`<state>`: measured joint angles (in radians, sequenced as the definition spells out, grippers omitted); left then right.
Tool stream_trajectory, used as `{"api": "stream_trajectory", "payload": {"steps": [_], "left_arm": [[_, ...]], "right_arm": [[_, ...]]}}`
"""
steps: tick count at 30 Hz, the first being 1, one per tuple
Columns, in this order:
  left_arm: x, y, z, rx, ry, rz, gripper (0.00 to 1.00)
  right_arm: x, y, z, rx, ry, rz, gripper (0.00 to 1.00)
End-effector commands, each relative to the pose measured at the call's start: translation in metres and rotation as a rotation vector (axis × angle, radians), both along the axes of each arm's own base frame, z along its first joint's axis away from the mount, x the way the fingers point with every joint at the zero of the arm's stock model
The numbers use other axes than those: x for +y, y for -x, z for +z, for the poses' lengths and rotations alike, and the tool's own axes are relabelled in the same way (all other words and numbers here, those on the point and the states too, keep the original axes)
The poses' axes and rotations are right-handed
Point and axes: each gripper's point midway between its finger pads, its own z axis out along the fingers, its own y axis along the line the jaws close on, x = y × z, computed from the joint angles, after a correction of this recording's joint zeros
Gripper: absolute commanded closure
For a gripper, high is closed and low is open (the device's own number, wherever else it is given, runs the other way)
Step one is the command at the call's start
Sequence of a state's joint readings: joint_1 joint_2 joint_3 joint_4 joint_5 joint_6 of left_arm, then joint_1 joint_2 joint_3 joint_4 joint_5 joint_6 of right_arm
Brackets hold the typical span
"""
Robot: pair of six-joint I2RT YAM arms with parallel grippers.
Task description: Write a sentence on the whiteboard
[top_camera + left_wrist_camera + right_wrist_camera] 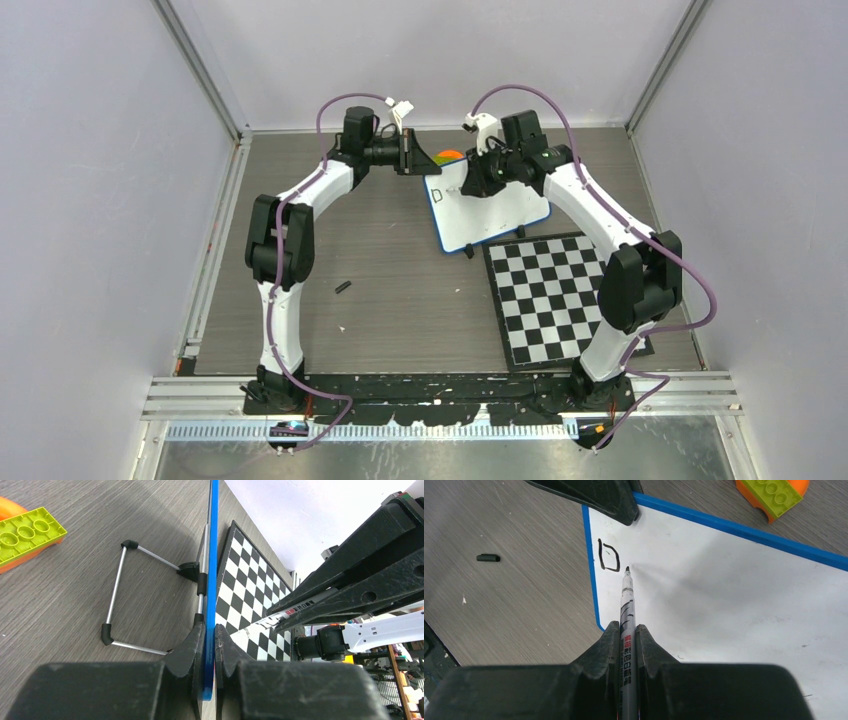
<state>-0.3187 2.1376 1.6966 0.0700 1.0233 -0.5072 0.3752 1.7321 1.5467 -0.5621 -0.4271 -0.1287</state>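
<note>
The whiteboard (505,222) stands just beyond the far-left corner of the checkered board (560,300). Of the sentence only a first letter is down, a "D" (608,556), in the whiteboard corner farthest from the checkered board. The right pincer (626,630) is pressed tight on the marker (627,597). The marker's tip sits just beside the D, on the side toward the checkered board; I cannot tell whether it touches the surface. The left pincer (210,630) pinches the whiteboard's blue rim on the edge away from the checkered board.

The step in hand looks like starting the second letter. The left grip should hold firm, because the whiteboard leans on a wire stand (117,595) and would likely shift under pen pressure. The marker wants a light press, a small gap after the D and strokes matched to its height. The line should run parallel to the long rim, with letters compact enough to leave room for the remaining words.
</note>
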Motion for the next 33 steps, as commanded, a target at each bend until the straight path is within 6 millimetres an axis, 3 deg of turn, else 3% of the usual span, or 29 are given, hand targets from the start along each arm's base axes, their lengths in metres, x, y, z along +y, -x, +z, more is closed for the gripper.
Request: {"api": "stream_trajectory", "payload": {"steps": [1,11,24,33], "left_arm": [[-0.005,0.006,0.003,-0.006,-0.012,-0.013,1.0],[-0.005,0.009,0.001,-0.006,-0.014,-0.015,1.0],[-0.005,0.008,0.0,-0.003,-0.016,-0.013,1.0],[-0.005,0.008,0.002,-0.009,-0.017,-0.011,1.0]], "right_arm": [[0.012,-0.006,0.037,-0.087,-0.054,0.024,1.0],[0.018,-0.014,0.034,-0.092,-0.05,0.027,1.0],[0.011,-0.017,0.013,-0.074,0.005,0.007,1.0],[0.003,-0.006,0.001,-0.05,0.026,-0.005,1.0]]}}
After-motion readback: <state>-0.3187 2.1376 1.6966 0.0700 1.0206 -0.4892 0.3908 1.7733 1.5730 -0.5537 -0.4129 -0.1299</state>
